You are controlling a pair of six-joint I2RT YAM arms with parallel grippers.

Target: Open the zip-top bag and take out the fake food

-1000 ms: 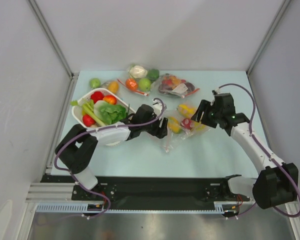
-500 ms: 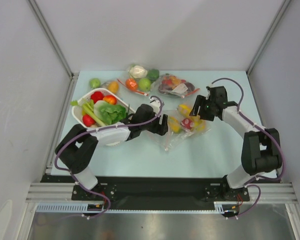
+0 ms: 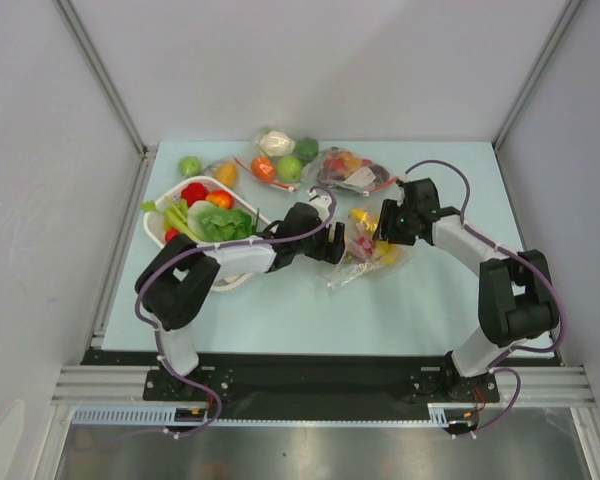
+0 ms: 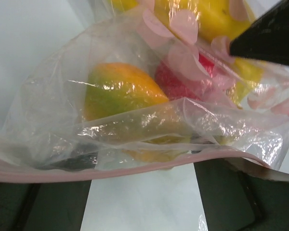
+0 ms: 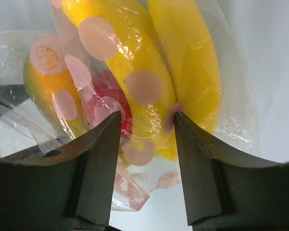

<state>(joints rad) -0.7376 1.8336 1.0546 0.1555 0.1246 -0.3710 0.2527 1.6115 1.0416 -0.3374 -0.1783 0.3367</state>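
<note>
Basket point(image 3: 152, 228), labelled bag point(image 3: 356, 176) near zip-top bag point(image 3: 360, 252)

The left arm point(image 3: 230, 262) stretches low toward the middle of the table, and its black 2-finger left gripper point(image 3: 336, 243) points right with its fingers point(image 4: 33, 207) spread wide. The right arm point(image 3: 470, 245) bends sharply at the elbow and reaches left. Its black right gripper point(image 3: 382, 228) faces the other, its dark fingers point(image 5: 98, 168) parted by a moderate gap.
</note>
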